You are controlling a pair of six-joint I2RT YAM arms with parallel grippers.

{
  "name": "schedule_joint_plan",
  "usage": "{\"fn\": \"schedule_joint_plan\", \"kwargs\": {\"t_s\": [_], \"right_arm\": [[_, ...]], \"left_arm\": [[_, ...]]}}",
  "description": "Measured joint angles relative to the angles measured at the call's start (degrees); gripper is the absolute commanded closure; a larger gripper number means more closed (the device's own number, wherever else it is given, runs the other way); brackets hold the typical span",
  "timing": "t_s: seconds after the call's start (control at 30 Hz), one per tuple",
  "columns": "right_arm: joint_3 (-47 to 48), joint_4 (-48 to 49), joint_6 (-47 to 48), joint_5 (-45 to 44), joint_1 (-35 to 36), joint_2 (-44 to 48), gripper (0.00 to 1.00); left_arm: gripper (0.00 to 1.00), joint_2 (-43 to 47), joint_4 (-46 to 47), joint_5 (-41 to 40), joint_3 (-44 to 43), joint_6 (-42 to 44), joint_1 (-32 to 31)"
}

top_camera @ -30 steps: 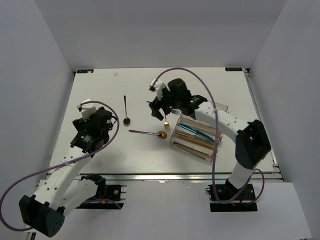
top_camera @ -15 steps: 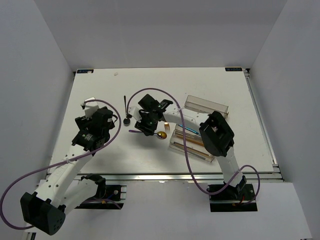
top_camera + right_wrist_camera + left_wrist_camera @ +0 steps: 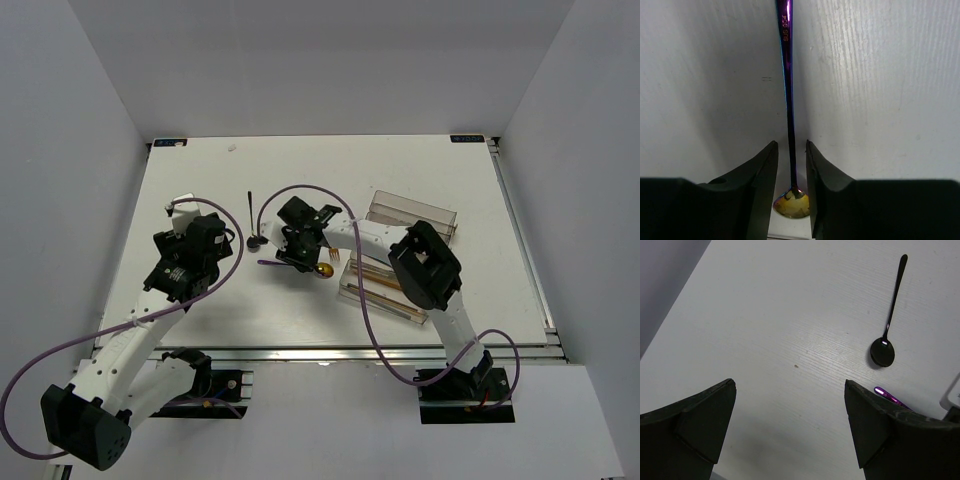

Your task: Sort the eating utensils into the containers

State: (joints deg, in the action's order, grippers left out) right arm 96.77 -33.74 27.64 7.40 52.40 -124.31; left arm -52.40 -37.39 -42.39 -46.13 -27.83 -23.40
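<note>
The gold-bowled purple-handled spoon lies flat on the table. My right gripper is lowered over it, jaws narrowed either side of the handle just above the bowl, a thin gap showing on each side. The right gripper is not clamped. A black spoon lies to the left. A gold fork lies beside the clear divided tray, which holds several utensils. My left gripper hovers wide open over bare table, left of the black spoon.
A second clear container stands behind the tray at the right. The right arm's elbow hangs over the tray. The tip of the purple handle shows beside my left gripper's right finger. White walls close in the table on three sides.
The right arm has swung left from near the gold fork and come down over the purple-handled spoon, its jaws narrowing round the handle. The left arm has barely moved.
</note>
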Motion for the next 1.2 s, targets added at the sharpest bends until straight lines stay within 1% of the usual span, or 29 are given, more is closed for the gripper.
{"fn": "schedule_joint_plan", "kwargs": {"t_s": [0.03, 0.07, 0.17, 0.2, 0.23, 0.33, 0.43, 0.57, 0.67, 0.77, 0.93, 1.07, 1.2], "right_arm": [[-0.17, -0.04, 0.02, -0.07, 0.0, -0.35, 0.7], [-0.28, 0.04, 0.07, -0.13, 0.0, -0.61, 0.71], [-0.96, 0.87, 0.15, 0.2, 0.0, -0.57, 0.88], [-1.2, 1.03, 0.24, 0.48, 0.0, -0.44, 0.97], [-1.46, 1.33, 0.44, 0.7, 0.0, -0.26, 1.0], [-3.54, 2.56, 0.44, 2.27, -0.02, 1.16, 1.0], [-7.08, 3.76, 0.42, 4.11, -0.02, 4.63, 1.0], [-11.1, 6.67, 0.5, 5.46, -0.42, 13.44, 1.0], [-12.33, 9.88, 1.38, 6.21, -1.97, 20.5, 1.0], [-12.33, 12.33, 2.32, 5.92, -5.99, 24.61, 1.0], [-13.51, 12.44, 4.74, 2.05, -16.02, 25.22, 1.0], [-19.28, 12.7, 7.72, -0.5, -23.26, 25.88, 1.0], [-26.71, 12.61, 11.15, -0.37, -27.98, 28.94, 1.0]], "left_arm": [[0.02, 0.0, 0.04, 0.07, 0.0, 0.04, 0.0], [0.02, 0.0, 0.09, 0.15, 0.0, 0.07, 0.0], [0.02, 0.0, 0.11, 0.52, 0.0, 0.26, 0.0], [0.02, 0.0, 0.13, 0.68, 0.02, 0.37, 0.02], [0.02, 0.0, 0.11, 0.83, 0.02, 0.42, 0.02], [0.02, 0.0, 0.11, 1.07, 0.02, 0.46, 0.02], [0.02, 0.11, 0.13, 1.07, 0.02, 0.55, 0.02], [0.02, 0.63, 0.15, 1.11, 0.02, 0.66, 0.02], [0.02, 0.85, 0.13, 1.11, 0.02, 0.79, 0.02], [0.02, 0.98, 0.15, 1.16, 0.02, 0.83, 0.02], [0.02, 1.46, 0.2, 1.38, 0.02, 0.85, 0.02], [0.02, 1.51, 0.37, 1.81, 0.02, 0.87, 0.02], [0.02, 1.49, 0.59, 2.54, 0.02, 1.01, 0.02]]}}
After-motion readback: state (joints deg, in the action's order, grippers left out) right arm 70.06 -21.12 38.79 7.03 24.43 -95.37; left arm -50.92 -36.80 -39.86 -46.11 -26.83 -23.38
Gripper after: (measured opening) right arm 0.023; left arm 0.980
